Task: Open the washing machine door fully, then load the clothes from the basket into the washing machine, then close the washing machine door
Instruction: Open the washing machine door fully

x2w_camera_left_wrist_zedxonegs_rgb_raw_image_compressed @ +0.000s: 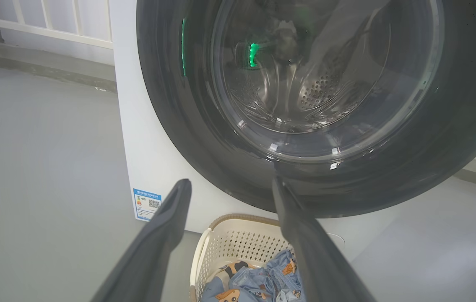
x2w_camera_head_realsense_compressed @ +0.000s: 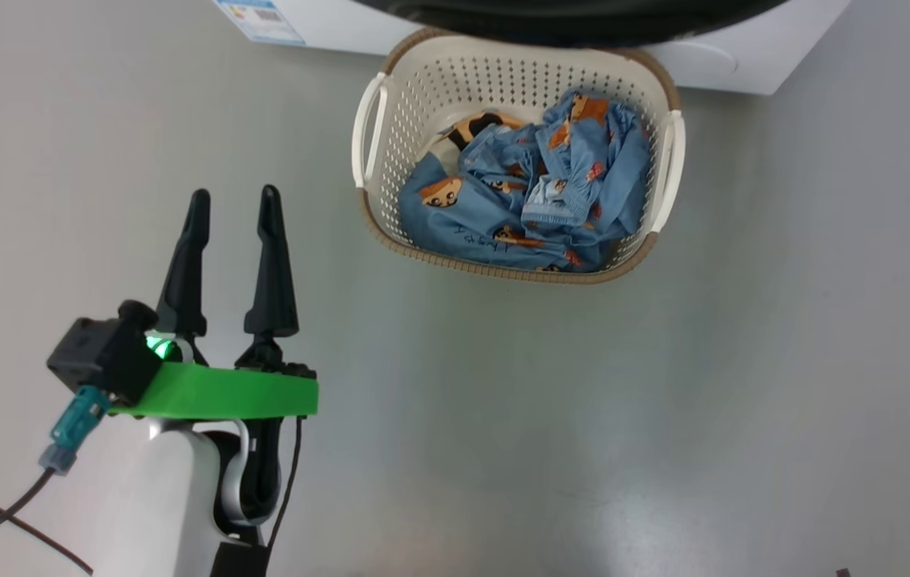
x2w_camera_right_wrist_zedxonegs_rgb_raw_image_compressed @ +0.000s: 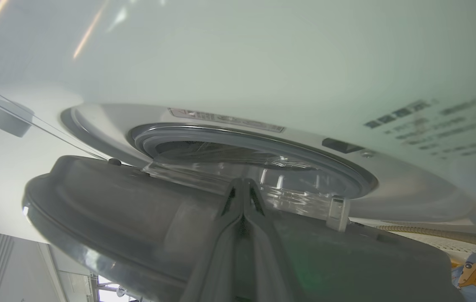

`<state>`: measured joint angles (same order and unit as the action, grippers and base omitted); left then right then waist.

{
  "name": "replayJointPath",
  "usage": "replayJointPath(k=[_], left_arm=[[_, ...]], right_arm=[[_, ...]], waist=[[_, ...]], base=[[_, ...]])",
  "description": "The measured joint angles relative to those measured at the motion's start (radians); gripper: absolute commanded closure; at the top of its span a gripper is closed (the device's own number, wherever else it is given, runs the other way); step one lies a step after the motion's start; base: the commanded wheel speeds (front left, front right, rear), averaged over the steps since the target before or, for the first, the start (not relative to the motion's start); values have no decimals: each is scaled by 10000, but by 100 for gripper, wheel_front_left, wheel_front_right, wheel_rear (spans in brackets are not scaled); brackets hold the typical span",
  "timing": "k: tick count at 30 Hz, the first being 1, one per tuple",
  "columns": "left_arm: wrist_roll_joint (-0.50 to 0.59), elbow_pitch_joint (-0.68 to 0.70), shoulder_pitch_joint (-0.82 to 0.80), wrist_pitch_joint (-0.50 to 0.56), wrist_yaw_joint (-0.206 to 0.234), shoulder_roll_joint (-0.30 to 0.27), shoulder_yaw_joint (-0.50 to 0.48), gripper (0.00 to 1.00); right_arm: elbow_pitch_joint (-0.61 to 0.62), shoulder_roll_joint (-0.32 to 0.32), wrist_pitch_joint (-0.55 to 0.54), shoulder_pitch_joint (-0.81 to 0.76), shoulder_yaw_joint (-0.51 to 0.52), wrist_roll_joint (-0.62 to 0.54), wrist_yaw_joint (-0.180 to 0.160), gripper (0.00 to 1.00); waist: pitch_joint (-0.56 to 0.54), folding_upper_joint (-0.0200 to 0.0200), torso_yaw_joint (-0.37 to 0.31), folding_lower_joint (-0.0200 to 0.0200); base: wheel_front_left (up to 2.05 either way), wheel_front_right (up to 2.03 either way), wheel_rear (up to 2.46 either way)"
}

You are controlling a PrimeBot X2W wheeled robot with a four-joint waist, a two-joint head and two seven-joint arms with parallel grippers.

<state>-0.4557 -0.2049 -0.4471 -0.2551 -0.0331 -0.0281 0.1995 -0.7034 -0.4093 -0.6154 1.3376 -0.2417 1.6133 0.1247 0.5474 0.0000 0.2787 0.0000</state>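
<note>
**Left gripper** point(x2w_camera_head_realsense_compressed: 234, 192): fingers spread wide with nothing between them. It hangs over bare floor point(x2w_camera_head_realsense_compressed: 663, 401), well to the left of the basket and clear of it.

**Basket** point(x2w_camera_head_realsense_compressed: 519, 275): stands on the floor just in front of the washer point(x2w_camera_head_realsense_compressed: 735, 64), under the lower edge of the door point(x2w_camera_head_realsense_compressed: 583, 22). The clothes point(x2w_camera_head_realsense_compressed: 527, 200) lie bunched inside; none are loaded.

**Door:** ajar, not fully open. The right wrist view shows its grey inner face swung off the rubber ring point(x2w_camera_right_wrist_zedxonegs_rgb_raw_image_compressed: 187, 131), leaving a gap at the opening.

**Right gripper** point(x2w_camera_right_wrist_zedxonegs_rgb_raw_image_compressed: 244, 182): fingers pressed together, holding nothing. The tips lie against the door's inner side beside the glass bowl point(x2w_camera_right_wrist_zedxonegs_rgb_raw_image_compressed: 288, 195). I judge it to be pushing the door outward.

**Risks, as judged:**
- The contact is a push, not a grip. The inner face is smooth and curved, so the tips may slide off and leave the door part-open.
- The door overhangs the basket, so an arm sweeping low under it could knock or shift the basket.
- A door stopped short would narrow the path from basket to drum, and cloth could catch on the latch point(x2w_camera_right_wrist_zedxonegs_rgb_raw_image_compressed: 337, 213).
- A garment left trailing over the ring would keep the door from shutting.
</note>
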Motion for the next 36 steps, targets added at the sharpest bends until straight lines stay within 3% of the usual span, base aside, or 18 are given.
replayJointPath(k=[22,36], left_arm=[[759,-619,1208,0,-203,-6,-769,0],[897,-924,2075,0,-203,-23,-1020,0]], right_arm=[[1110,1225,-1434,-4085,-58,698,0,100],[1267,1898,-2046,-5948,255,830,0,100]], waist=[[-2168,0,-447,0],[-3595,0,27,0]], base=[[0,0,0],[0,0,0]])
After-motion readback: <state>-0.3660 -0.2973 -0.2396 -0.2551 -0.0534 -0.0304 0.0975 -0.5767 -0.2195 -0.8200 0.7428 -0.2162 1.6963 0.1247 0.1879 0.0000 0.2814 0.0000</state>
